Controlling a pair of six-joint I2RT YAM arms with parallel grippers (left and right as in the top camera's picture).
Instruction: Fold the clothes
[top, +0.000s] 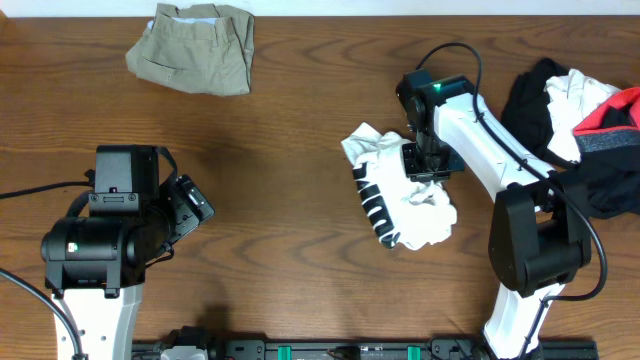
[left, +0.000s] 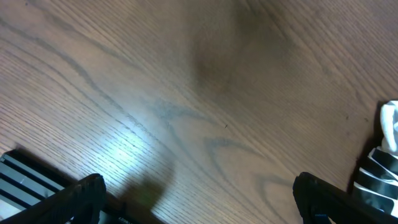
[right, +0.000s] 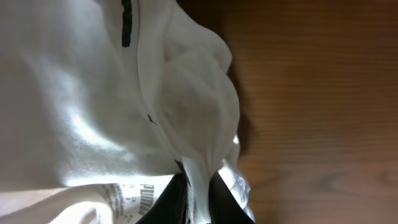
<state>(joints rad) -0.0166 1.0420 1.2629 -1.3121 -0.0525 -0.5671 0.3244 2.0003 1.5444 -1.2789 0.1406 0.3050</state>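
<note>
Right gripper (right: 198, 194) was clamped on a pinch of the white top (top: 410, 200), crumpled right of centre in the overhead view. A slow, high lift looked best to shake it open. Left gripper (left: 200, 198) hung with its jaws apart.

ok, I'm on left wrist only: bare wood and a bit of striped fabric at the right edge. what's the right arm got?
Observer: The right gripper is shut on a fold of the white top. The striped trim you see is that top's edge.
Operator: any other clothes out?
Observer: A khaki piece lies bunched at the far left.
Operator: and on the right?
Observer: A pile of black, white and red pieces sits off to the right, apart from the white top.
</note>
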